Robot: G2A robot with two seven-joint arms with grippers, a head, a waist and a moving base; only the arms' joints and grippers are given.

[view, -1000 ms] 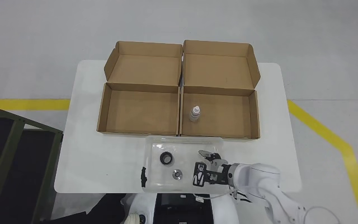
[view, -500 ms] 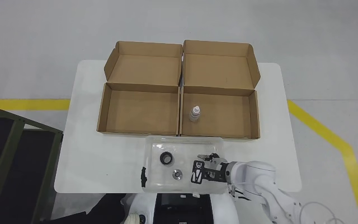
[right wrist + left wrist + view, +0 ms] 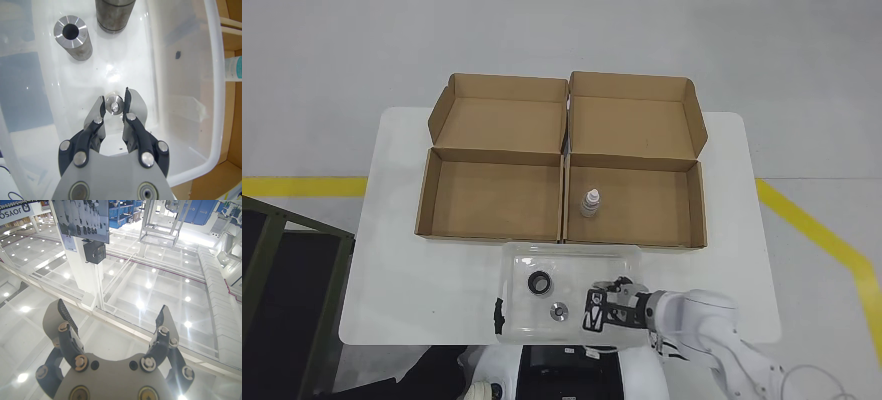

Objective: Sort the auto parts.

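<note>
My right gripper [image 3: 114,94] is down inside the clear plastic bin [image 3: 213,94], shut on a small silver stepped part [image 3: 114,108] that stands on the bin floor. Farther along the floor stand a silver hollow cylinder [image 3: 72,37] and a darker cylinder [image 3: 113,15]. From above, the right gripper [image 3: 592,308] sits at the bin's near right, with the silver cylinder [image 3: 560,311] and a black ring part [image 3: 539,284] to its left. My left gripper [image 3: 111,304] is open and holds nothing, pointing up at the ceiling.
Two open cardboard boxes lie side by side behind the bin, the left box [image 3: 492,198] and the right box [image 3: 642,205]. A small white bottle [image 3: 589,203] stands in the right box. The bin [image 3: 572,258] sits at the white table's front edge.
The right gripper has closed within the bin. The other parts, boxes and bottle have not moved.
</note>
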